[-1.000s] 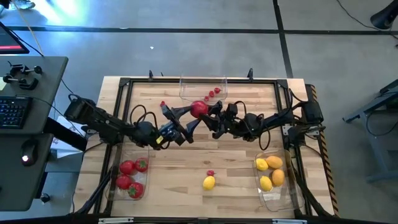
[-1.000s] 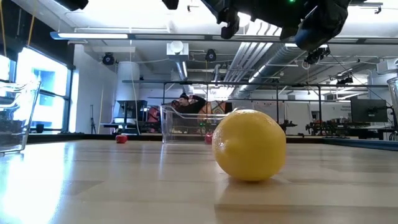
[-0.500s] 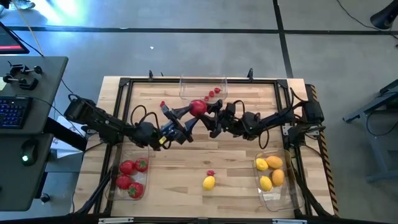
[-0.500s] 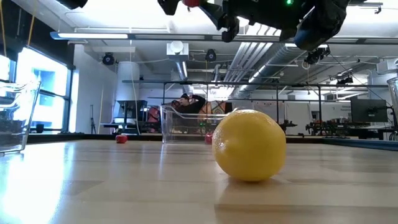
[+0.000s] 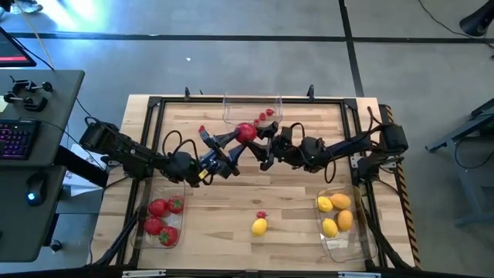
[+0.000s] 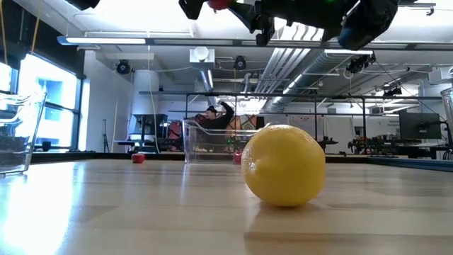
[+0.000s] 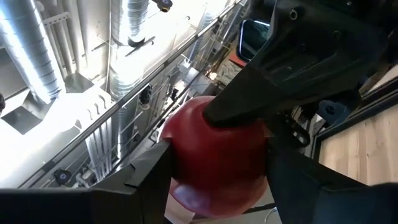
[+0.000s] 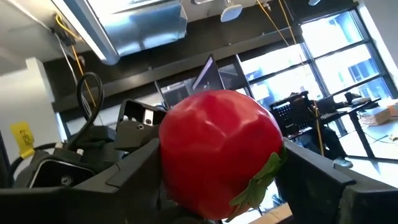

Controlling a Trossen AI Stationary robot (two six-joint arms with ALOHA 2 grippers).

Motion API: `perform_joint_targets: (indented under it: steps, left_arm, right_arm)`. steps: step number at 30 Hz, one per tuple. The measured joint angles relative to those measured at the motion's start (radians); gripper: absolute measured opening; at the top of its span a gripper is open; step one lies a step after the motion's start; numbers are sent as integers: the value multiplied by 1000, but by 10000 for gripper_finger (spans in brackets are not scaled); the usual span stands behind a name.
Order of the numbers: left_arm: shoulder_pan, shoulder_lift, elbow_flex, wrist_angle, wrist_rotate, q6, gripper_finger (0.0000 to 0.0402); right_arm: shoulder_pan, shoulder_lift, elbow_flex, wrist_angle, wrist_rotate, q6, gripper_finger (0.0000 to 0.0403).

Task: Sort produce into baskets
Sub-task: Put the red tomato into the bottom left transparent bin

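Above the middle of the wooden counter (image 5: 231, 201), toward its far edge, both end effectors meet at one red tomato (image 5: 246, 133). Compared with a second ago, the left end effector (image 5: 231, 143) has narrowed its fingers onto the tomato, while the right end effector (image 5: 262, 139) has widened slightly and its arm's elbow has shifted a little away from the left arm; the tomato sits marginally further left. The left fingers (image 7: 149, 180) now pinch the tomato, pressing both flanks in the left wrist view. The right end effector's fingers (image 8: 311, 174) bracket the same fruit; whether they press it or stand just off it cannot be told. The tomato is smooth, glossy and faceted, with a green leafy top. On the counter a matte yellow lemon (image 5: 259, 226) lies loose, a small red berry (image 5: 261, 215) just beside it. Three clear, round-cornered plastic baskets stand apart: the far basket (image 5: 231, 108) holds tiny berries, the left basket (image 5: 147, 235) holds tomatoes, and the right basket (image 5: 347, 243) holds yellow and orange ovals.
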Motion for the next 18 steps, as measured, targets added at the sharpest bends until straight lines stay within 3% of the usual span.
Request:
perform_joint_targets:
  steps: [18]
  left_arm:
    - [2, -3, -2, -31, -24, -12, 205]
  right_arm:
    - [2, -239, 0, -545, 4, -94, 284]
